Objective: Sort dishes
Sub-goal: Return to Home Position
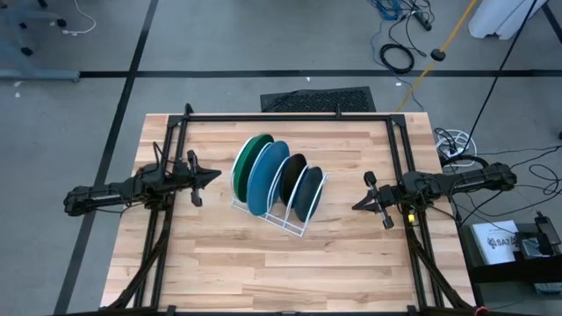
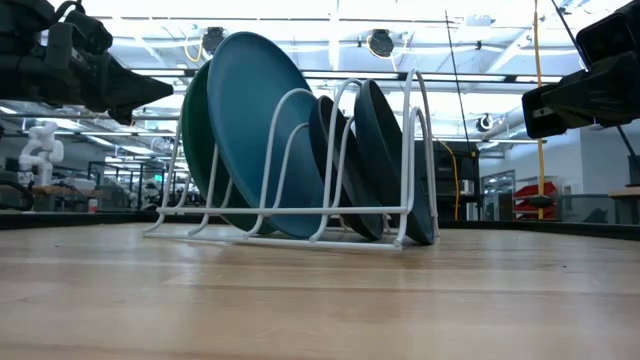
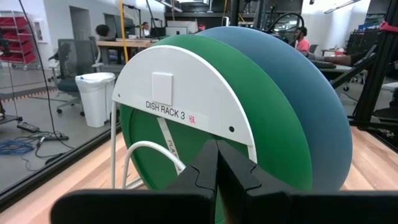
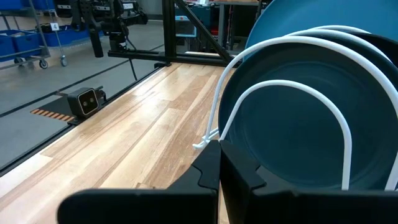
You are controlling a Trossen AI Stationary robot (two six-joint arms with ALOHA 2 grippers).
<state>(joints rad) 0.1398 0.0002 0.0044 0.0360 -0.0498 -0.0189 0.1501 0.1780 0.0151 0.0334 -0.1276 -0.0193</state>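
Note:
Four plates stand on edge in the slots of a white wire rack [image 1: 294, 226] at the table's middle: a green plate [image 1: 250, 153], a bright blue plate [image 1: 266, 174], a black plate [image 1: 290, 171] and a dark teal plate [image 1: 307, 193]. My left gripper [image 1: 217, 176] is shut and empty, just left of the rack, above the table. My right gripper [image 1: 356, 207] is shut and empty, right of the rack. The left wrist view shows the green plate [image 3: 273, 118] behind the rack's white labelled end panel [image 3: 180, 99]; the right wrist view shows the teal plate [image 4: 298, 143].
A black frame [image 1: 290, 117] runs along the table's far side and down both sides. A small camera box [image 4: 87, 101] sits at the table's edge. Bare wood lies near the table's front edge [image 1: 281, 281].

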